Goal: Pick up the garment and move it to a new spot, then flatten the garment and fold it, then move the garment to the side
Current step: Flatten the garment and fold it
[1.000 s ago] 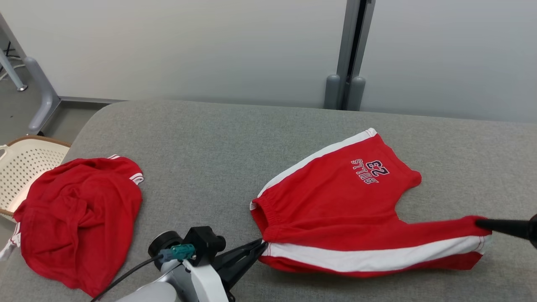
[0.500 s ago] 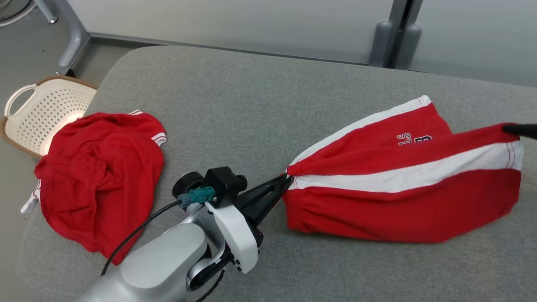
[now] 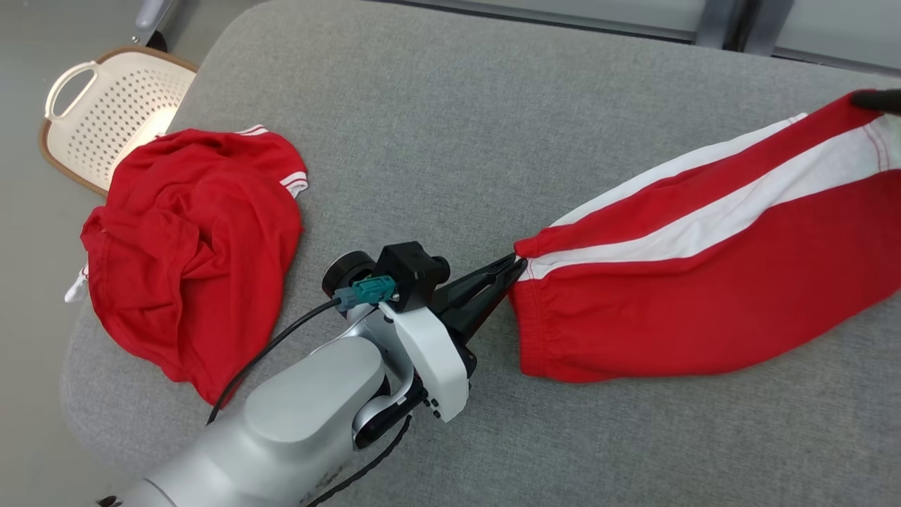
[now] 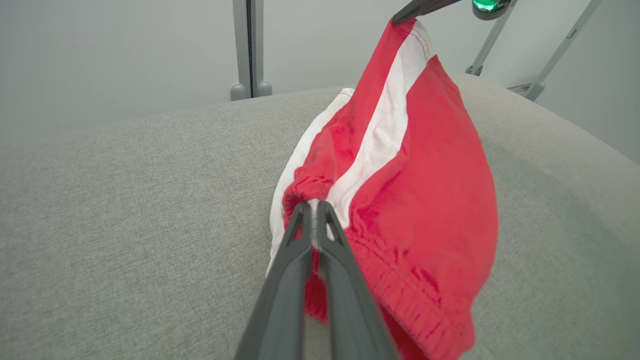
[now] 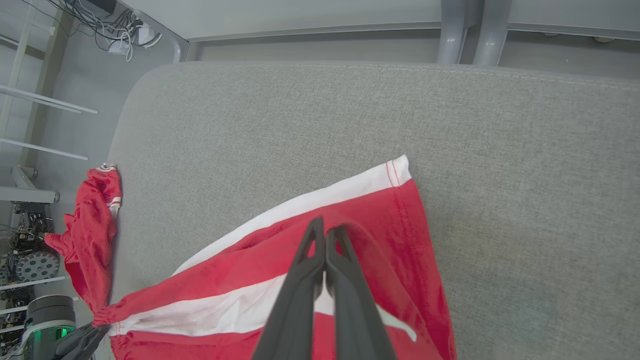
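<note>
The garment [image 3: 704, 282] is a pair of red shorts with a white side stripe, stretched between both grippers above the grey padded surface [image 3: 436, 127]. My left gripper [image 3: 519, 262] is shut on the waistband corner, shown close up in the left wrist view, where its tips [image 4: 312, 205] pinch the gathered elastic. My right gripper [image 3: 862, 100] is shut on the leg hem at the stripe's far end, seen from above in the right wrist view [image 5: 326, 227]. The lower part of the garment [image 4: 425, 175] hangs down and rests on the surface. Its printed logo is hidden.
A second red garment [image 3: 197, 232] lies crumpled at the left end of the surface. A cream perforated basket [image 3: 53, 105] stands on the floor beyond that corner. Grey posts and a pale wall run behind the far edge.
Both grippers have carried the striped edge away from me, so the shorts hang folded and the logo is covered. The head camera has tilted down and shifted.
</note>
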Motion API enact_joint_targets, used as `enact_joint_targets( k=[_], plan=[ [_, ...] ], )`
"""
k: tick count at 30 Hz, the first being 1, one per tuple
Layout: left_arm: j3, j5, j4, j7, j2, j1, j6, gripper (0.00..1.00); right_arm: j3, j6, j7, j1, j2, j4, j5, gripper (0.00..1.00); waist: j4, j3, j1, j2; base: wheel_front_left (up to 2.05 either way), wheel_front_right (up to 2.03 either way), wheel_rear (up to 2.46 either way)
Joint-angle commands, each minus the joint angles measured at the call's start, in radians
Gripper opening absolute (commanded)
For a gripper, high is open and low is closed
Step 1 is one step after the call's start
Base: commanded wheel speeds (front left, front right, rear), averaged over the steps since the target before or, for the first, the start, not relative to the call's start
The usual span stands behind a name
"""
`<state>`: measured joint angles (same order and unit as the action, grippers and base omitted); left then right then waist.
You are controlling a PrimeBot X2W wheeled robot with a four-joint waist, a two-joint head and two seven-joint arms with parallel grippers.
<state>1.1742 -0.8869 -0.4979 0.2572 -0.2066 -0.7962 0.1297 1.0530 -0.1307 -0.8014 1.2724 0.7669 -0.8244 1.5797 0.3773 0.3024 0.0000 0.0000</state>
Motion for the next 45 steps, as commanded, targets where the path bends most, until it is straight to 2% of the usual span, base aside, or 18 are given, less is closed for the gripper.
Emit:
enact_joint_targets(
  k=[1, 8, 24, 25, 26, 27, 28, 36, 41, 42, 45],
  plan=[
    [0.000, -0.009, -0.007, 0.006, -0.001, -0.023, 0.000, 0.00, 0.007, 0.000, -0.001, 0.020, -0.006, -0.013, -0.013, 0.00, 0.014, 0.018, 0.0000, 0.0000, 0.00, 0.00, 0.00],
    [-0.046, 0.001, -0.013, 0.009, 0.026, -0.044, 0.000, 0.00, 0.028, 0.000, 0.022, 0.084, -0.044, -0.073, -0.083, 0.00, 0.037, 0.063, 0.0000, 0.0000, 0.00, 0.00, 0.00],
    [-0.114, 0.057, -0.037, 0.009, 0.054, -0.016, 0.000, 0.00, 0.016, 0.000, 0.121, 0.070, -0.059, -0.130, -0.140, 0.00, 0.044, 0.100, 0.0000, 0.0000, 0.00, 0.00, 0.00],
    [-0.118, 0.061, -0.040, 0.009, 0.055, -0.014, 0.000, 0.00, 0.021, 0.000, 0.132, 0.069, -0.060, -0.139, -0.152, 0.58, 0.044, 0.100, 0.0000, 0.0000, 0.00, 0.00, 0.00],
    [-0.121, 0.063, -0.043, 0.009, 0.056, -0.013, 0.000, 0.20, 0.028, 0.000, 0.137, 0.067, -0.062, -0.150, -0.163, 1.00, 0.044, 0.100, 0.0000, 0.0000, 0.00, 0.00, 0.00],
    [-0.122, 0.065, -0.045, 0.009, 0.059, -0.012, 0.000, 0.80, 0.032, 0.000, 0.139, 0.064, -0.067, -0.155, -0.169, 1.00, 0.044, 0.099, 0.0000, 0.0000, 0.00, 0.00, 0.00],
    [-0.123, 0.064, -0.049, 0.009, 0.061, -0.010, 0.000, 1.00, 0.031, 0.000, 0.149, 0.062, -0.071, -0.159, -0.173, 1.00, 0.043, 0.097, 0.0000, 0.0000, 0.00, 0.00, 0.00],
    [-0.180, 0.080, -0.079, 0.009, 0.062, 0.027, 0.000, 1.00, 0.012, 0.000, 0.323, -0.003, -0.085, -0.151, -0.198, 1.00, 0.022, 0.050, 0.0000, 0.0000, 0.00, 0.00, 0.00],
    [-0.355, 0.132, -0.073, 0.009, 0.063, 0.093, 0.000, 1.00, -0.023, 0.000, 0.596, -0.103, -0.084, -0.013, -0.212, 1.00, -0.026, -0.015, 0.0000, 0.0000, 0.00, 0.00, 0.00],
    [-0.355, 0.132, -0.073, 0.009, 0.063, 0.093, 0.000, 1.00, -0.023, 0.000, 0.596, -0.103, -0.084, -0.013, -0.212, 1.00, -0.026, -0.015, 0.0000, 0.0000, 0.00, 0.00, 0.00],
    [-0.466, 0.166, -0.054, 0.009, 0.071, 0.140, 0.000, 1.00, -0.024, 0.000, 0.729, -0.178, -0.092, 0.060, -0.233, 1.00, -0.056, -0.059, 0.0000, 0.0000, 0.00, 0.00, 0.00]
  ],
)
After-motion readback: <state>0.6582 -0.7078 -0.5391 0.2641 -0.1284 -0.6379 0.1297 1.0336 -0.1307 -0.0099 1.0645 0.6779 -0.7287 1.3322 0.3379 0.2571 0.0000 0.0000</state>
